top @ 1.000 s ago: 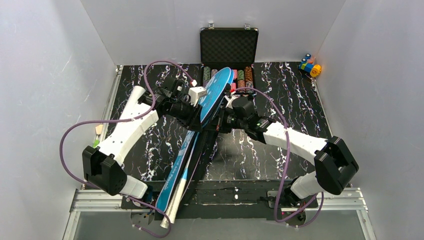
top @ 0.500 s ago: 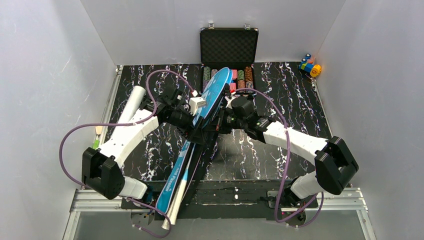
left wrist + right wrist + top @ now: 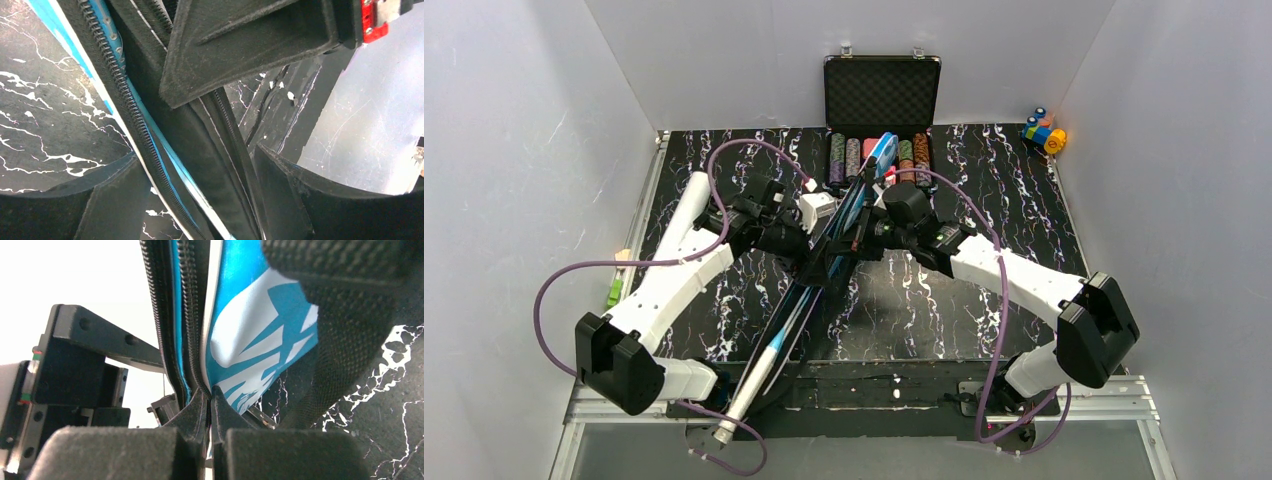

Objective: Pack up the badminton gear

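Since a second ago, the blue bag (image 3: pixel 792 308) has been tipped from lying broad face up to standing on its edge, so that only a thin sliver is seen from above. It has also been let go by the left hand (image 3: pixel 822 262). That hand's fingers (image 3: pixel 65 210) are spread to either side of the zip edge, with gaps showing and nothing grasped. The right hand (image 3: pixel 210 400) is clenched on the bag's zip edge near the wide end. The bag is held slanting over the worktop (image 3: pixel 984 290), wide end toward the poker chip case (image 3: pixel 882 90), narrow end past the near edge. The step in hand is judged to be work on the bag's zip; whether the rackets are inside cannot be told. Next, a fresh hold by the left hand on the zip pull or the opposite flap would be called for, with the right hand's pinch held steady.
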`<state>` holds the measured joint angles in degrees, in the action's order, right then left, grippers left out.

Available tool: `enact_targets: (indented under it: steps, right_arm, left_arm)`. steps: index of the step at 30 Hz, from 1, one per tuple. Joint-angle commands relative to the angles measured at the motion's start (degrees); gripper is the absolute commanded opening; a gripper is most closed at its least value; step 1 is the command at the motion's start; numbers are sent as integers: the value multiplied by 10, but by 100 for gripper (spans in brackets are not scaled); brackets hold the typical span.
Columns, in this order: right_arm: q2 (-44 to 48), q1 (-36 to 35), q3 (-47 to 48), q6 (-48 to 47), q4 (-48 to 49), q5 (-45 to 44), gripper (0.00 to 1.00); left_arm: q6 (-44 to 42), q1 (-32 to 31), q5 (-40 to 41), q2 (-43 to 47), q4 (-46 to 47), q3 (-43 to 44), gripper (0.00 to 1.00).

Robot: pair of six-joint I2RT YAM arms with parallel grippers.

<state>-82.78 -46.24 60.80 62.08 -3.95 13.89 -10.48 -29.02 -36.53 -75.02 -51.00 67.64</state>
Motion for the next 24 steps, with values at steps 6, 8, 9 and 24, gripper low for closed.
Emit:
enact_targets:
  steps: [6, 8, 9, 24]
  right_arm:
    - [4, -4, 69, 25, 14, 12, 1]
    - [2, -4, 66, 26, 15, 14, 1]
    - [2, -4, 63, 27, 16, 14, 1]
    - [45, 18, 32, 7, -15, -13, 40]
  left_arm:
    - [-7, -52, 18, 18, 3, -18, 66]
    - [-10, -56, 29, 13, 5, -21, 61]
    - [-12, -58, 37, 11, 6, -23, 57]
    - [-10, -70, 99, -8, 19, -12, 0]
